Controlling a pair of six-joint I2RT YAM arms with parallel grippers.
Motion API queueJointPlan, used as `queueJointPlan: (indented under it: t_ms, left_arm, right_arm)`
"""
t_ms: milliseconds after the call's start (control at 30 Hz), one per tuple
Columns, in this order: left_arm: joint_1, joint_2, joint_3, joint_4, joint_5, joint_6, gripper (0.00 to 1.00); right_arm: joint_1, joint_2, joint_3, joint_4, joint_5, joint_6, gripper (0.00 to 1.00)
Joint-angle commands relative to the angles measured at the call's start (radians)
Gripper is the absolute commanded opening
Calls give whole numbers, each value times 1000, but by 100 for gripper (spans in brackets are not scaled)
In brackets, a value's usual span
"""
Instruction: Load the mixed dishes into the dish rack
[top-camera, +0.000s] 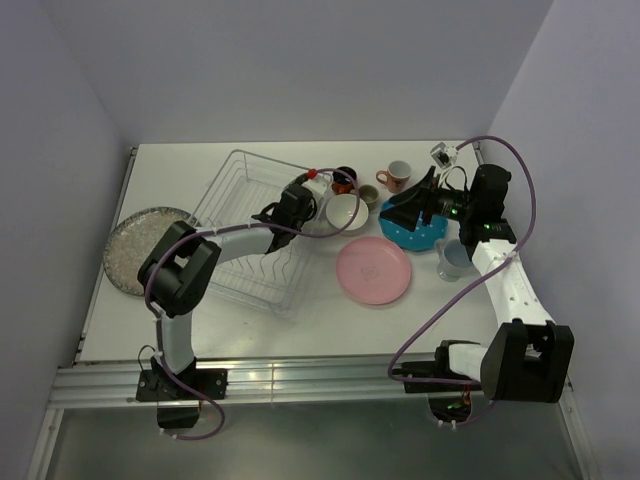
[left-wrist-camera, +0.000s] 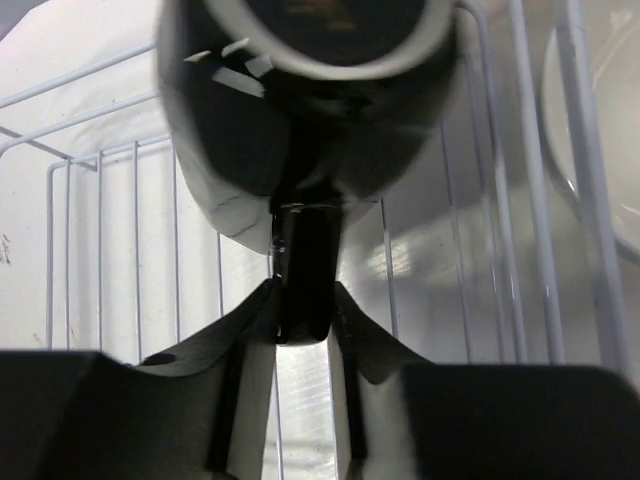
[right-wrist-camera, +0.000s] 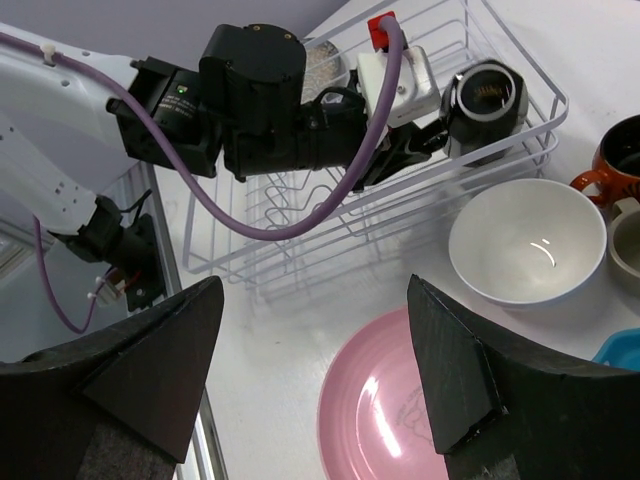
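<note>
On bench (top-camera: 300, 330), left end effector (left-wrist-camera: 303, 295) clamps black mug (left-wrist-camera: 240, 130) handle in dish rack (top-camera: 240, 185), right end effector (right-wrist-camera: 315, 290) open above teal plate.

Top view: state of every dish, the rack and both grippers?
Left gripper: shut on black mug handle.
Black mug: held in rack, tipped.
Right gripper: open, empty.
Rack: no other dishes inside.
White bowl: upright, empty, outside rack.
Pink plate: flat, outside rack.
Teal plate: flat, partly under right gripper.
Grey plate: flat, left of rack.
Pink mug: upright.
Red mug: upright.
Beige mug: upright.
Blue mug: upright.
</note>
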Motion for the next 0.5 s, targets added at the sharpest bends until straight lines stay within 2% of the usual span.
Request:
queueJointPlan:
  t_ms: [0,100,267,467]
  left_arm:
    - [6,0,43,82,-66,4,28]
    - [6,-11,37,96,-81,2,21]
    - [7,-39,26,106,-77,-8,18]
    - [64,-69,31,79,9,-112,10]
  right_arm:
    - [-10,-16,-3,46,-30,9,82]
    - [-10,-17,-3,47,-33,9,82]
    - [-10,-17,-4,49,-35,10,82]
    - [-10,-19,-4,47,-35,9,82]
